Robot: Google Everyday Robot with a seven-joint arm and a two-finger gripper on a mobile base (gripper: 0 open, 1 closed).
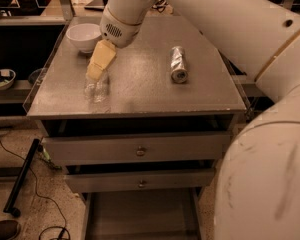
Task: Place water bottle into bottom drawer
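The water bottle (98, 89), small and clear, lies on the grey cabinet top (140, 91) near its front left part. My gripper (94, 73), with yellowish tips under a round white wrist, reaches down from the upper middle and ends open some way above the bottle. The bottom drawer (140, 215) is pulled out below the two upper drawers, and its plain grey floor shows at the lower edge of the camera view.
A silver can (178, 64) lies on its side at the right of the top. A white bowl (83, 35) stands at the back left. My white arm fills the right side. Cables and a black bar lie on the floor at left.
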